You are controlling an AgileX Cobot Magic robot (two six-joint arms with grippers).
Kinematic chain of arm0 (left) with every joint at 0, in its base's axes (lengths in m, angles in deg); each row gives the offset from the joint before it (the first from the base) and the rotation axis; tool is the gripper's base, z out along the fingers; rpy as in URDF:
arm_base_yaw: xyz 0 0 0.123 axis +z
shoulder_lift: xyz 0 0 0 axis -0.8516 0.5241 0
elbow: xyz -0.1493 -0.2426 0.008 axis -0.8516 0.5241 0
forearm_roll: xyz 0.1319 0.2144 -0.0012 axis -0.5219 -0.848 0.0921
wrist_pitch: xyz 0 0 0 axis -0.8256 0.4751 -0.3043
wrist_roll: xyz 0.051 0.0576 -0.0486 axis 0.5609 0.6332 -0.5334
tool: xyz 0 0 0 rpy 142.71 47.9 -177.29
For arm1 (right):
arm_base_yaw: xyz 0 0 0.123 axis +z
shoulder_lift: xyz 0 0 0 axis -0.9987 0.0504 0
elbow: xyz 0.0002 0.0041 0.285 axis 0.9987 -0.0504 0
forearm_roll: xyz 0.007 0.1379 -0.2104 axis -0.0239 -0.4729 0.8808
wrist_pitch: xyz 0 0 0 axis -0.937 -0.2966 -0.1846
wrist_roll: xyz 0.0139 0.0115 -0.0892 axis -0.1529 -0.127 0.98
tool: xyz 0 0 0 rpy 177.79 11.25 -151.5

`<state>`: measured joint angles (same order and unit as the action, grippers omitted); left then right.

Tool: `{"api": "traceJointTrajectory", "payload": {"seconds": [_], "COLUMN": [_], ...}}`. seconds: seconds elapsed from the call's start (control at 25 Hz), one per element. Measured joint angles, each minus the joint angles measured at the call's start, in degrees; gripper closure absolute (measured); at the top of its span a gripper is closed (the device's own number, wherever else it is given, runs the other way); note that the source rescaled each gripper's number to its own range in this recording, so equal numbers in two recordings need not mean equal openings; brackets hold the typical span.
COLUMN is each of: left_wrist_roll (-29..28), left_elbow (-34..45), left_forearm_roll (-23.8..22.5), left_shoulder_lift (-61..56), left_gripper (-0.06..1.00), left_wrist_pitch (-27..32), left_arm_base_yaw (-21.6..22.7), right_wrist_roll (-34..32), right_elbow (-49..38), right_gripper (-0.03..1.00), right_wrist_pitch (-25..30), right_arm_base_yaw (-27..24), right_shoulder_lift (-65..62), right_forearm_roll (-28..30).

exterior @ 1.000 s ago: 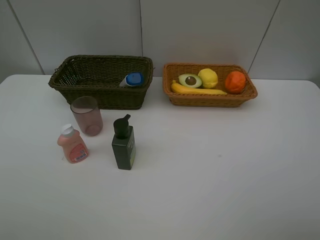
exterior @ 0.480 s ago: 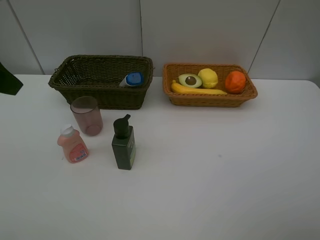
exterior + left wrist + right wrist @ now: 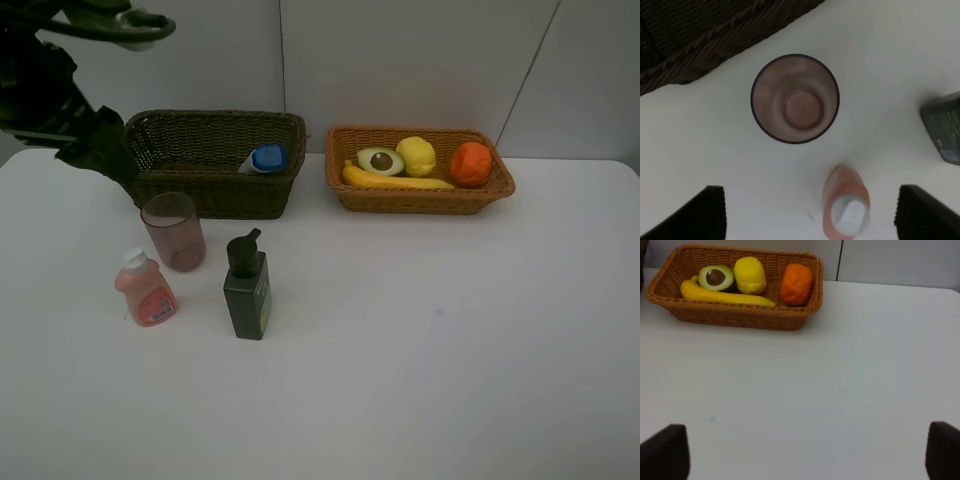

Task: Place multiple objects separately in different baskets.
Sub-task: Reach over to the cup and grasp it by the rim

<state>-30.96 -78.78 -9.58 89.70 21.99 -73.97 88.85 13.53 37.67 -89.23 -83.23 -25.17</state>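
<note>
A white table (image 3: pixel 450 330) stands against pale grey panelled walls (image 3: pixel 400 60).

A white table (image 3: pixel 450 390) fills the exterior high view from 3 o'clock round through 6 to 9 o'clock. It is matte and plain except for a small dark speck (image 3: pixel 438 312) at about 4 o'clock from centre. At 12 o'clock stands a grey panelled wall (image 3: pixel 400 60), with thin dark seams (image 3: pixel 281 55) between its panels.
</note>
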Motion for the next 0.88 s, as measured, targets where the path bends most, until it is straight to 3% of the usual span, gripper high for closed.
{"api": "traceJointTrajectory", "payload": {"seconds": [0.28,0.88], "left_wrist_roll": [2.28,3.82], "left_elbow": [0.00,0.00], "left_forearm_roll": [0.21,0.10], "left_shoulder_lift": [7.65,19.45], "left_gripper": [0.04,0.04], "left_wrist_pitch": [-4.88,-13.34], "left_arm_base_yaw": [-3.18,-5.27], "right_wrist_roll": [0.00,0.00], "right_elbow": [0.00,0.00], "right_gripper": [-0.03,-0.03], "right_wrist_pitch": [0.00,0.00], "right_arm_base_yaw": [0.00,0.00], "right_shoulder_lift": [0.00,0.00], "right_forearm_roll": [0.00,0.00]}}
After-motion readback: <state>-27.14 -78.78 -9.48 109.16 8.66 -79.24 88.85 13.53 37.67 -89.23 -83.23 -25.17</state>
